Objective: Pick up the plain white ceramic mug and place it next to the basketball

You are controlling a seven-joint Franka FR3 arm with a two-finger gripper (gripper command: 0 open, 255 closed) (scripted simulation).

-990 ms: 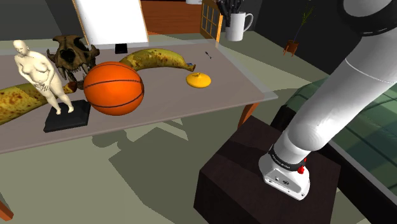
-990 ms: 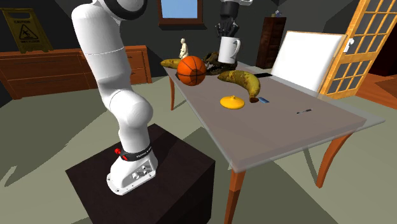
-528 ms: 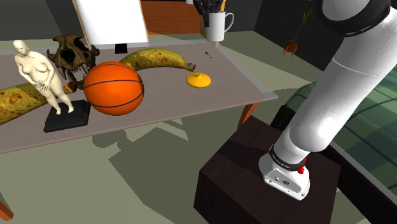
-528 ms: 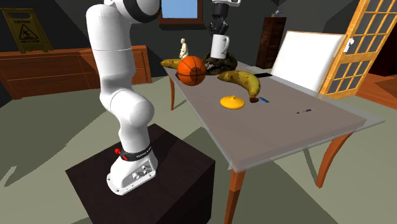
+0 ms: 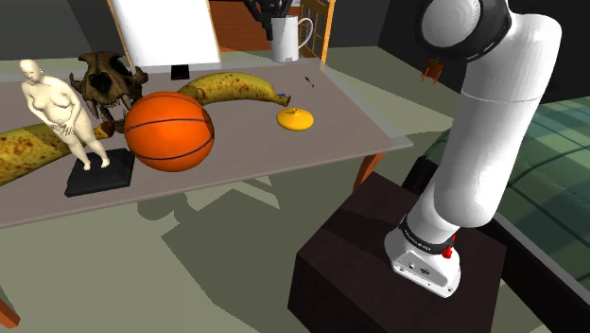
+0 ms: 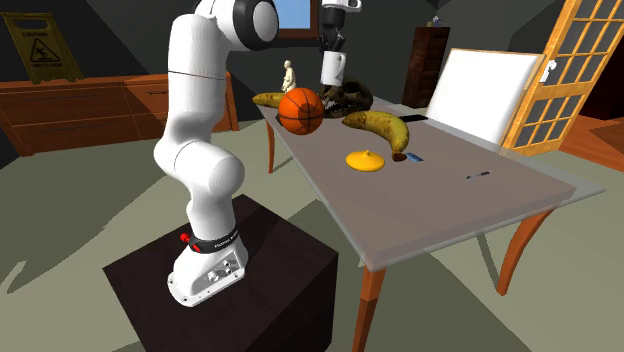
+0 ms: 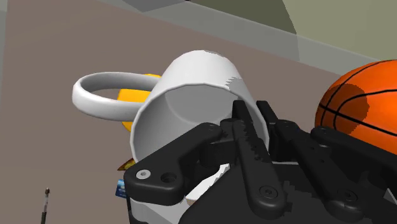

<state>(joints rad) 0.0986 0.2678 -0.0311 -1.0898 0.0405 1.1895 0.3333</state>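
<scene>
Holds mug (image 5: 286, 40) clenched by rim in gripper (image 6: 332, 44). Suspends it upright in air, clear of table (image 5: 331, 128), higher than basketball (image 5: 168, 131) and banana (image 5: 232, 88).

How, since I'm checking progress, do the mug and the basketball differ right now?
The mug is white with a handle; the basketball is orange with black lines. The mug hangs clasped in the gripper, off the table; the basketball rests on the table. The mug looks smaller than the basketball. Both are rounded.
</scene>
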